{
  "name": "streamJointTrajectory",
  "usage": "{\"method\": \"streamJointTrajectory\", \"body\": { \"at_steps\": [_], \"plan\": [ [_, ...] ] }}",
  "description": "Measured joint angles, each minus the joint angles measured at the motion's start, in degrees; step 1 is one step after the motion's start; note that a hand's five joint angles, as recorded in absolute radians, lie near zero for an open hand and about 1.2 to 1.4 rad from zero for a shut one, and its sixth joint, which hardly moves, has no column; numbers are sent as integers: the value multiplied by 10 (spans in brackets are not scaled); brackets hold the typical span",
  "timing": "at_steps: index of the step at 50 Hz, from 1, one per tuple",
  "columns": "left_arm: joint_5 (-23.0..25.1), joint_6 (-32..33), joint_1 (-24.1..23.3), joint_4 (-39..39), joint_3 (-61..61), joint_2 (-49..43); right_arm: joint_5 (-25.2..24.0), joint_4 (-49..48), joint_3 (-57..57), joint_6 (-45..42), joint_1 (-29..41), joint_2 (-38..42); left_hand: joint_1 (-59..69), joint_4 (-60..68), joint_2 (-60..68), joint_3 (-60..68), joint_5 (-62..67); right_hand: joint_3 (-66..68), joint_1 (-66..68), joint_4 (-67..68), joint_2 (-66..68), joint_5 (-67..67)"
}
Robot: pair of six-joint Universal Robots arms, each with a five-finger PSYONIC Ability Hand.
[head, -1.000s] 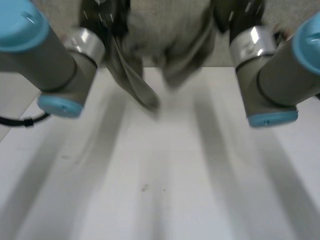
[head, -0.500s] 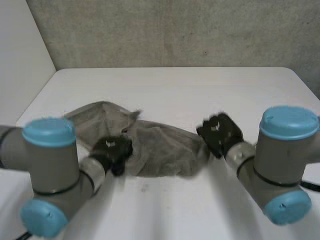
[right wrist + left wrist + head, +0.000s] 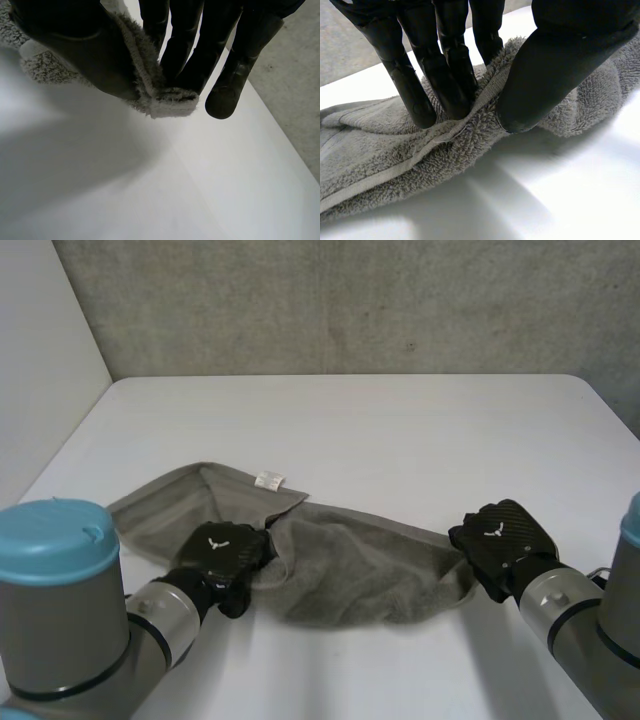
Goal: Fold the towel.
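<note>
Mind the grips, because both look thin to me: the towel [image 3: 350, 570] lies rumpled on the table [image 3: 400, 420], stretched in a loose band away from its white label [image 3: 269, 479], and each hand has only an edge of it. The left hand [image 3: 222, 552] sits just on the robot's side of the label, closed on the hem [image 3: 420, 150]. The right hand [image 3: 500, 540] is at the end farthest from the label, closed on the corner [image 3: 172, 105] there. From that, the likeliest trouble is the corner slipping free once you pull or lift, since so little cloth sits inside that pinch. A second risk is the flap [image 3: 180, 505] around the label, which seems doubled over. Carry an edge across without spreading it first and that crease could get folded in, leaving the fold crooked. The head view gives you the towel's whole lie, yet the backs of the hands cover both pinches. The left wrist view shows the hem caught between fingers [image 3: 445, 80] and thumb [image 3: 545, 85], while the right wrist view shows just the corner's tip nipped.
</note>
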Motion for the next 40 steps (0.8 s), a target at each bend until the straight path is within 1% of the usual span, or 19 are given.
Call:
{"method": "streamJointTrajectory", "body": {
  "at_steps": [2,3,4,5,6,7,10,13,18,23,29,35,40],
  "plan": [
    [0,0,-8,0,-6,3,1,1,7,-5,-4,-11,-26,-65,-68,-69,-38,-34,-39,-39,-26,-45],
    [0,-1,-11,0,-8,4,2,1,11,-8,-7,-17,-88,-120,-118,-119,-103,-162,-168,-169,-157,-167],
    [0,-1,-13,0,-9,4,3,1,12,-9,-8,-18,-138,-168,-166,-167,-153,-220,-227,-226,-217,-226],
    [-1,-1,-14,0,-10,5,4,1,12,-9,-8,-20,-161,-192,-191,-191,-179,-290,-299,-296,-289,-312],
    [-1,-1,-15,0,-11,5,5,0,12,-10,-9,-24,-192,-225,-224,-224,-210,-412,-419,-417,-413,-440],
    [-2,-1,-16,-1,-11,5,6,0,11,-9,-10,-28,-200,-234,-232,-233,-218,-489,-500,-492,-488,-515],
    [-3,-1,-15,-3,-12,8,7,-1,6,-6,-10,-34,-209,-242,-241,-241,-227,-586,-586,-592,-574,-618],
    [-4,0,-10,-9,-13,17,8,-2,-6,3,-9,-41,-217,-251,-249,-250,-235,-616,-626,-612,-607,-632],
    [-4,0,12,-17,-19,41,9,-1,-34,27,-8,-46,-225,-258,-257,-258,-243,-616,-629,-612,-607,-632],
    [0,0,52,-20,-29,75,8,7,-76,66,-4,-46,-232,-266,-264,-265,-251,-616,-629,-612,-607,-632],
    [4,2,98,-21,-36,105,3,44,-133,98,8,-33,-242,-276,-274,-276,-261,-616,-629,-612,-607,-632],
    [6,4,134,-21,-54,118,-25,95,-203,112,40,9,-301,-334,-333,-334,-321,-616,-629,-612,-607,-632],
    [12,5,161,-17,-73,117,-81,126,-263,112,63,56,-331,-363,-363,-364,-351,-616,-629,-612,-607,-632]
  ]
}}
